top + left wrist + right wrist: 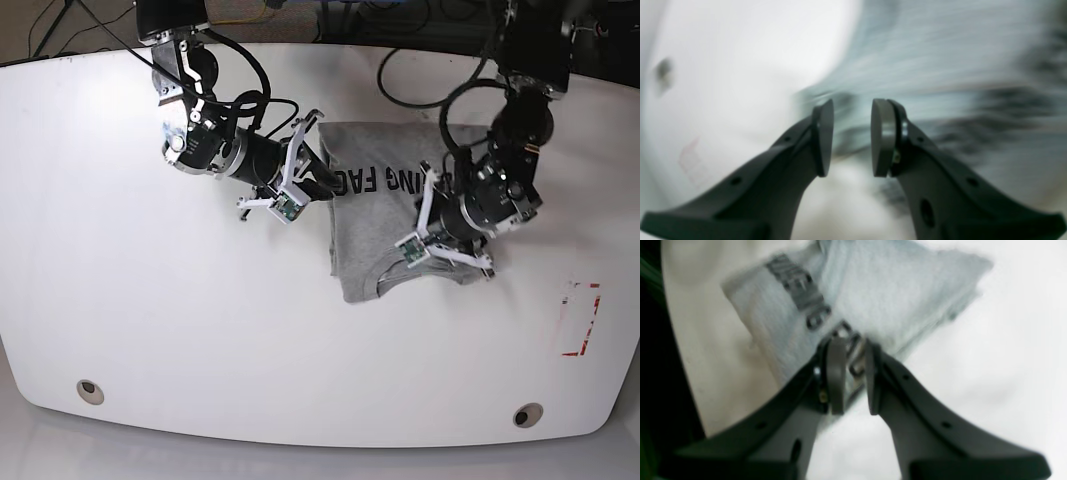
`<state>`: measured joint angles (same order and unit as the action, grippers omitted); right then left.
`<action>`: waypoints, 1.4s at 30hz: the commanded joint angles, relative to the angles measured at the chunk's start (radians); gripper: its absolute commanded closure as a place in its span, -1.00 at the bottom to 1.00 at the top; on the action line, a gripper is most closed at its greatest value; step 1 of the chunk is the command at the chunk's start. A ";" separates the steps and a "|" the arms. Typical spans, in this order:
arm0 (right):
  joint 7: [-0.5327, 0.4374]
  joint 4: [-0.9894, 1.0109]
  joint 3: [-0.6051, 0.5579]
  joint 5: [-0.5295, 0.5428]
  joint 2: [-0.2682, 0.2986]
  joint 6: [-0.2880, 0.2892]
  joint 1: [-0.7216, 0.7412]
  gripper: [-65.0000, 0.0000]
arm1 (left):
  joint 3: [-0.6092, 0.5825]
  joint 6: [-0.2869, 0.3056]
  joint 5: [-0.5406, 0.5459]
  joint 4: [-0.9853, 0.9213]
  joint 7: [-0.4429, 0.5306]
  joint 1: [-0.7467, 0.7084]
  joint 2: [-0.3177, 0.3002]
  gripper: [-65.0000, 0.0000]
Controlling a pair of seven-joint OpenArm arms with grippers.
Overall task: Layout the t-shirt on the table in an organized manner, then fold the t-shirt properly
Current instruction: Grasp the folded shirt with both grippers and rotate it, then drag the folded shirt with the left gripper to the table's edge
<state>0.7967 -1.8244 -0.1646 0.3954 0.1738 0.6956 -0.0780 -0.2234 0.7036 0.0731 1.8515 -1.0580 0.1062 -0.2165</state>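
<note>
The grey t-shirt (380,220) lies folded into a rough rectangle on the white table (150,320), with its black lettering across the middle. My right gripper (322,185) is at the shirt's left edge. In the right wrist view it (853,350) is slightly open above the lettered t-shirt (890,300), with nothing between its pads. My left gripper (447,250) hovers over the shirt's right side. The left wrist view is motion-blurred, and there the gripper (852,113) stands open with nothing between its pads and the t-shirt (940,50) beyond it.
A red tape mark (580,320) is on the table's right side, also faintly seen in the left wrist view (691,160). Two grommet holes (89,390) (527,413) sit near the front edge. Black cables (400,60) trail at the back.
</note>
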 commanded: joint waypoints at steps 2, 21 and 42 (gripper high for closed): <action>-0.023 -0.016 0.007 0.014 0.042 0.003 0.016 0.71 | 0.022 -0.005 0.000 0.040 0.061 -0.032 0.038 0.46; -0.020 -0.007 0.254 0.023 0.132 0.003 0.048 0.71 | 0.173 -0.339 -0.002 -0.017 0.602 -0.280 0.183 0.46; 0.005 -0.007 0.254 0.023 0.172 0.003 0.073 0.71 | 0.183 -0.384 0.003 -0.427 0.675 -0.262 0.236 0.46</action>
<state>0.8005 -1.8156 0.0853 0.4000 0.3336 0.6968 -0.0223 -0.0414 0.3218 0.0898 1.4498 -0.3405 -0.1444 0.0216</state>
